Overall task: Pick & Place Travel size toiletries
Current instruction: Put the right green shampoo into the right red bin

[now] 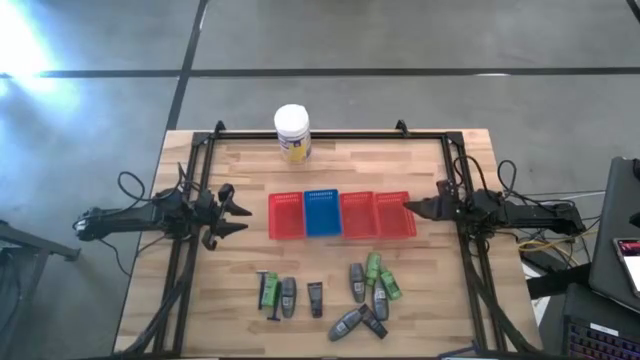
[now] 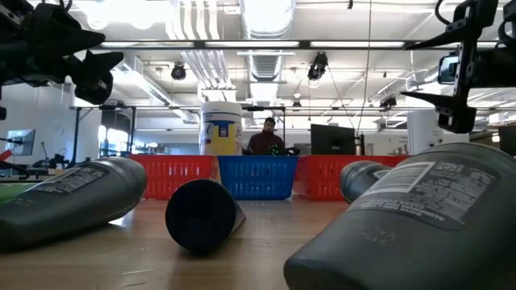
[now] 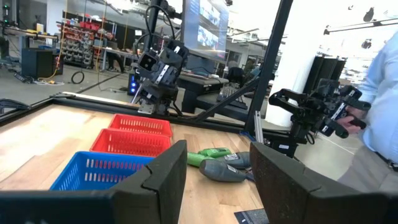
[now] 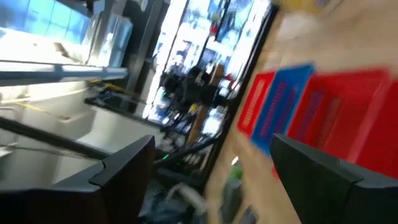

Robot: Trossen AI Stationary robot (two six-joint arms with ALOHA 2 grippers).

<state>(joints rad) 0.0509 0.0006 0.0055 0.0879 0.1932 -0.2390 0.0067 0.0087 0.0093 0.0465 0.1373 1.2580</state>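
Observation:
The travel size toiletries [image 1: 340,298] lie on their sides in a loose scatter on the wooden table's near part: grey and black tubes and bright green ones. In the low view grey bottles [image 2: 403,225] fill the foreground. My left gripper [image 1: 232,210] hovers open at the table's left, left of the baskets; its wrist view shows it [image 3: 217,149] looking across them to some toiletries [image 3: 214,162]. My right gripper [image 1: 410,207] hovers at the right end of the basket row, rolled on its side, open in its wrist view [image 4: 212,142]. Neither touches anything.
Mesh baskets stand in a row mid-table: red [image 1: 285,215], blue [image 1: 322,213], red [image 1: 357,214], red [image 1: 394,214]. A large white jar with a yellow label [image 1: 293,133] stands at the far edge. A black frame [image 1: 330,132] rims the table. A person [image 3: 379,93] stands beyond it.

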